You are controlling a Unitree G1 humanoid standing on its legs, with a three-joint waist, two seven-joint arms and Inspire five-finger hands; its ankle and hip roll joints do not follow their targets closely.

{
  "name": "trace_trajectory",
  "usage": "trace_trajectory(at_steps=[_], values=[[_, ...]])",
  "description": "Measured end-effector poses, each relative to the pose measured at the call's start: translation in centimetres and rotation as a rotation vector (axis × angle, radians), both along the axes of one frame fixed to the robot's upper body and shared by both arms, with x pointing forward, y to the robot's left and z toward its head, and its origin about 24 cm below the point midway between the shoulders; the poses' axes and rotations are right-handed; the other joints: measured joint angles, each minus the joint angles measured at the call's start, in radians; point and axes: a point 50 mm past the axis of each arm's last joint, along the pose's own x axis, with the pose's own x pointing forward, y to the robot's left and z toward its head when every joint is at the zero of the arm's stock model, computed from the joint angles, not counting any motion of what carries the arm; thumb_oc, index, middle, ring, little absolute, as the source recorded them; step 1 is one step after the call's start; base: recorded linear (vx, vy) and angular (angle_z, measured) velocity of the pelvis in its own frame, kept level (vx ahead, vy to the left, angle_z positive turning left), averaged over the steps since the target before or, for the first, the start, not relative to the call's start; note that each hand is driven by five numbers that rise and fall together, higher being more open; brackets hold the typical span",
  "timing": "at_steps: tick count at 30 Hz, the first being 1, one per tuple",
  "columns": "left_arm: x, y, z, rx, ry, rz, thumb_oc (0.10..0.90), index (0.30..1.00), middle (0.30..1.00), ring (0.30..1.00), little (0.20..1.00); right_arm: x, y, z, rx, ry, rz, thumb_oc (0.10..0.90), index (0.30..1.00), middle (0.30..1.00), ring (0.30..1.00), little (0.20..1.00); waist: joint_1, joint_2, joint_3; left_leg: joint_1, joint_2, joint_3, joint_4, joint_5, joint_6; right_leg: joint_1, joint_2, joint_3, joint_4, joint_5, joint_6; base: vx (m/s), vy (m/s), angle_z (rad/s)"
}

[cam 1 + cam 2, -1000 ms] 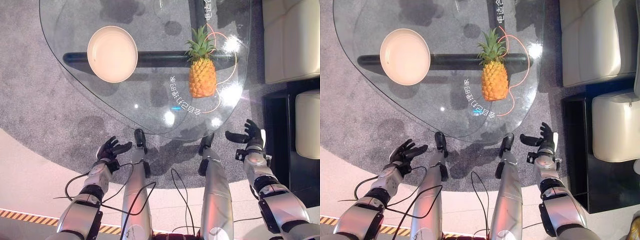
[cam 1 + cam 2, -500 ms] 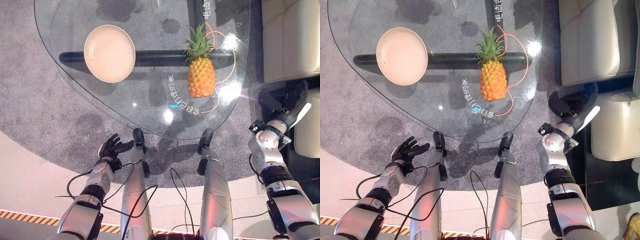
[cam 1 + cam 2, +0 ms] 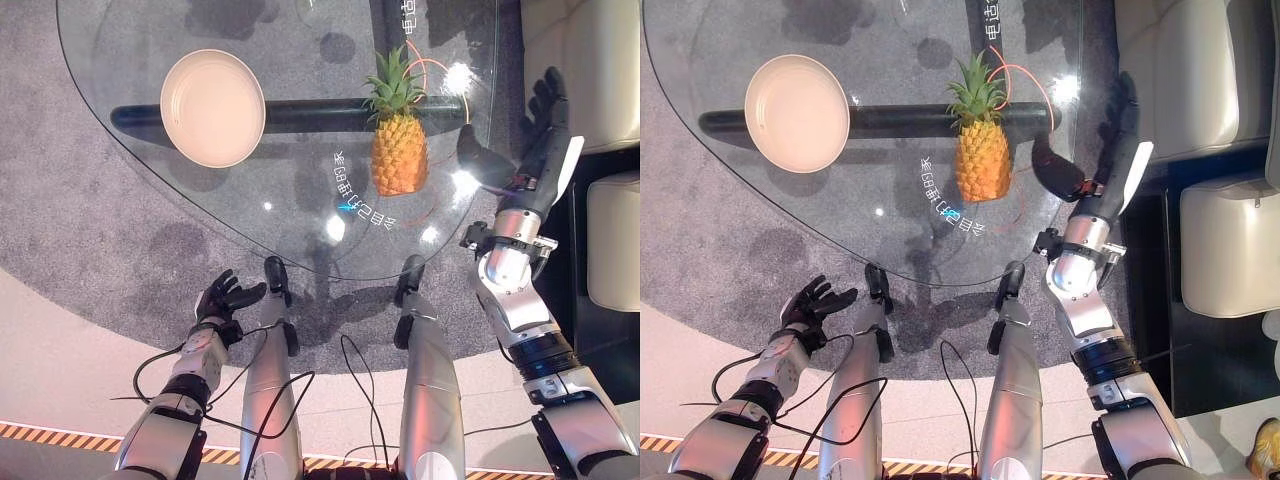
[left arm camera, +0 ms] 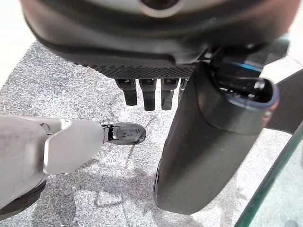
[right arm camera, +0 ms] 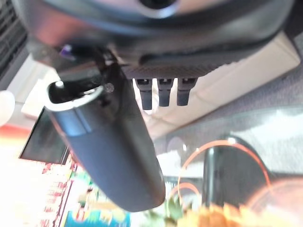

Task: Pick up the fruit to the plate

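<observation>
Now the right hand has come up from low by the table edge and reaches beside the pineapple.

Its fingers are straight and spread wide, holding nothing. The pineapple lies on the glass table, leaves pointing away from the robot, just to the left of that hand, so this hand is the nearer one. The plate sits empty, well apart to the left. An orange cord loops behind the fruit. The left hand hangs open, low by the near table edge.
</observation>
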Motion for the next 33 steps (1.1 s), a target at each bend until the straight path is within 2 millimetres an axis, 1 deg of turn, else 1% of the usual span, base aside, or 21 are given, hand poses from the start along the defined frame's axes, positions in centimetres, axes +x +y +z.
trace_trajectory(at_steps=[6, 10, 13, 20, 25, 33], values=[[-0.4, -0.1, -0.4, -0.004, 0.002, 0.003, 0.800, 0.900, 0.900, 0.900, 0.900, -0.2, 2.1, 0.0, -0.064, 0.027, 0.114, 0.800, 0.900, 0.900, 0.900, 0.900, -0.001, 0.000, 0.000, 0.016, -0.002, 0.010, -0.011, 0.000, 0.001, 0.002, -0.003, 0.004, 0.003, 0.000, 0.001, 0.01, 0.005, -0.02], [-0.5, -0.9, -0.8, -0.024, 0.010, -0.007, 0.800, 0.900, 0.900, 0.900, 0.900, 0.0, 2.8, -0.5, -0.103, 0.072, 0.159, 0.800, 0.900, 0.900, 0.900, 0.900, 0.002, 0.000, 0.000, 0.016, -0.004, 0.010, -0.014, 0.002, -0.002, 0.002, -0.006, 0.003, 0.002, 0.000, 0.001, 0.00, 0.000, 0.00], [-0.7, -1.1, -1.1, -0.033, 0.018, -0.017, 0.800, 0.900, 0.900, 0.900, 0.900, 0.0, 3.3, -1.0, -0.115, 0.102, 0.191, 0.800, 0.900, 0.900, 0.900, 0.900, 0.003, 0.000, 0.000, 0.016, -0.006, 0.010, -0.015, 0.003, -0.003, 0.002, -0.007, 0.003, 0.003, 0.000, 0.002, 0.00, 0.000, 0.00], [-0.7, -1.1, -1.2, -0.033, 0.023, -0.019, 0.800, 0.900, 0.900, 0.900, 0.900, 0.1, 3.6, -1.4, -0.080, 0.139, 0.239, 0.800, 0.900, 0.900, 0.900, 0.900, 0.005, 0.001, 0.000, 0.020, -0.007, 0.011, -0.015, 0.003, -0.002, 0.003, -0.009, 0.003, 0.006, 0.000, 0.002, 0.00, 0.000, 0.00], [-0.8, -1.1, -1.3, -0.033, 0.026, -0.022, 0.800, 0.900, 0.900, 0.900, 0.900, 0.3, 4.0, -2.1, -0.098, 0.205, 0.249, 0.800, 0.900, 0.900, 0.900, 0.900, 0.012, 0.002, 0.001, 0.034, -0.007, 0.012, -0.019, 0.003, -0.002, 0.015, -0.009, 0.003, 0.005, 0.000, 0.003, 0.00, 0.000, 0.00], [-0.8, -1.2, -1.3, -0.031, 0.029, -0.027, 0.800, 0.900, 0.900, 0.900, 0.900, 0.5, 3.8, -2.0, -0.076, 0.225, 0.236, 0.800, 0.900, 0.900, 0.900, 0.900, 0.024, 0.002, 0.001, 0.040, -0.009, 0.013, -0.032, 0.009, -0.001, 0.015, -0.010, 0.003, 0.005, -0.002, 0.003, 0.00, 0.000, 0.00]])
